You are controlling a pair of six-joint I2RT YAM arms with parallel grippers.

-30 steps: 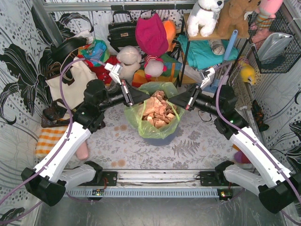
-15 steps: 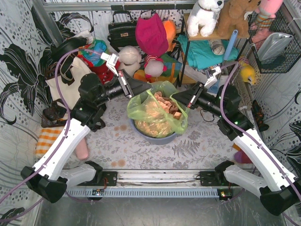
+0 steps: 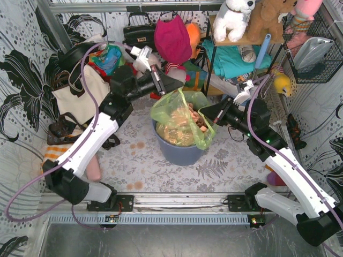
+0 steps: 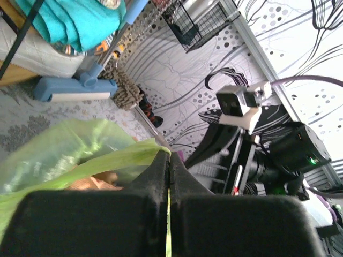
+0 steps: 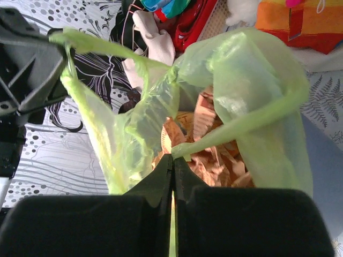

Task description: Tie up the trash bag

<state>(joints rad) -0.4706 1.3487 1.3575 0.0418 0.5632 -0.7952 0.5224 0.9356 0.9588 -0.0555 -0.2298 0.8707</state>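
The lime-green trash bag with brown crumpled scraps inside hangs lifted partly out of the blue-grey round bin. My left gripper is shut on the bag's far rim, pulled up to a point; in the left wrist view green film runs between the shut fingers. My right gripper is shut on the bag's right rim; in the right wrist view a stretched green strip ends in the shut fingers, with the bag and scraps behind.
A white tote bag with black straps stands at the left. Soft toys, a black handbag and a shelf rack crowd the back. A wire basket hangs at the right wall. An orange striped cloth lies at the left.
My left gripper has lifted the bag's rim up and out of the bin. My left gripper has moved a little up and back; the right has sunk slightly. The bin's wall now shows.
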